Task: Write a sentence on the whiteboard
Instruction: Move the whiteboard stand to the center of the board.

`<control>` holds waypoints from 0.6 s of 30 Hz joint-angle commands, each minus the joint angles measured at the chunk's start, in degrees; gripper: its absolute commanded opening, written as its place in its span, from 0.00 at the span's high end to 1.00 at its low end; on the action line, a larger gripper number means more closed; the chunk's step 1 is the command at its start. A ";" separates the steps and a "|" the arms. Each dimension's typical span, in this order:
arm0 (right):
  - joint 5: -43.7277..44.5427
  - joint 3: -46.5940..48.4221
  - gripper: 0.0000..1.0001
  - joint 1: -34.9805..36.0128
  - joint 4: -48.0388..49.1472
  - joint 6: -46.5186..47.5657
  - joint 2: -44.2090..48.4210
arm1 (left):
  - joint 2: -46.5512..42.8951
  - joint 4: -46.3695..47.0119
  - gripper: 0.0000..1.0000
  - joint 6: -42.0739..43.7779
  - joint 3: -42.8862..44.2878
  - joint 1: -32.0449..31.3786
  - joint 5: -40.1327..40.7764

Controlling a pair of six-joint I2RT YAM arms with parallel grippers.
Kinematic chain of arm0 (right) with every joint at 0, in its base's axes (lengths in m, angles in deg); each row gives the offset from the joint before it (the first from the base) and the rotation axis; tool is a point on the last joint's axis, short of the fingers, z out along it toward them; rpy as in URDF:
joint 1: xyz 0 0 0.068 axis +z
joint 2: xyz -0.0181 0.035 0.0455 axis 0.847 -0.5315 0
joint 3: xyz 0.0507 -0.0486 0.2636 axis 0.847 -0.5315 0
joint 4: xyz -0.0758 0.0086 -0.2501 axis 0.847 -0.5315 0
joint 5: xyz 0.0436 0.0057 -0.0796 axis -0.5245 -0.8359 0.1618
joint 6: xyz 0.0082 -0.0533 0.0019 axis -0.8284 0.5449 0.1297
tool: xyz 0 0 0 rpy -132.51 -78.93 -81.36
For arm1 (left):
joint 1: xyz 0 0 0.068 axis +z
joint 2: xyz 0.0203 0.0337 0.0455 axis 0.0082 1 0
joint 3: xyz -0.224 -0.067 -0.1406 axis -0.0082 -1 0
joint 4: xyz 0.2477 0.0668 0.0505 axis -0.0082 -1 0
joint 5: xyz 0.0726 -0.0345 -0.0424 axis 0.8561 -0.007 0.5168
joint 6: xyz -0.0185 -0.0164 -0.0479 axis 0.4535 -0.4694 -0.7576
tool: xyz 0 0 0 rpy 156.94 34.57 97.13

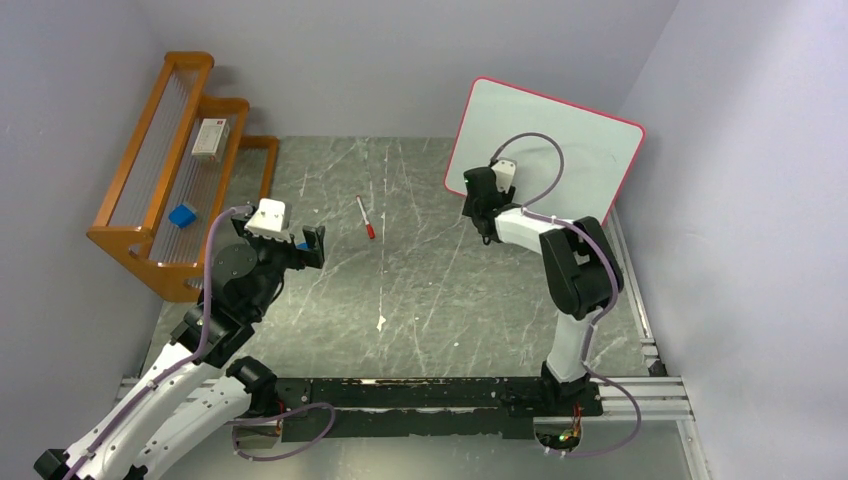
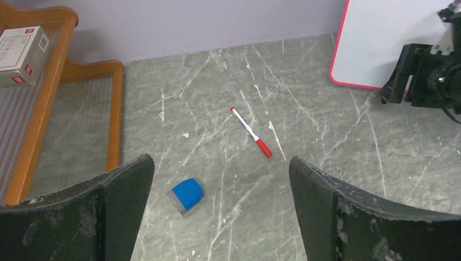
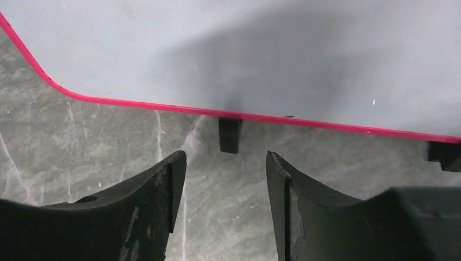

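Observation:
The whiteboard stands tilted against the back right wall, white with a red-pink border and blank. My right gripper hovers low in front of its lower left edge. In the right wrist view the jaws stand partly apart with only bare table between them, just short of the whiteboard and one black foot. A red-capped marker lies on the table mid-back. My left gripper is wide open above the table, with the marker ahead of it and a blue eraser below.
An orange wooden rack lines the left wall, holding a white box and a small blue item. A second board foot shows at the right. Walls close in on the left, back and right.

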 commanded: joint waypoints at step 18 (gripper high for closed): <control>4.63 7.77 0.92 0.37 -1.60 0.30 -9.92 | 0.07 1.83 0.02 1.16 0.65 0.86 -2.80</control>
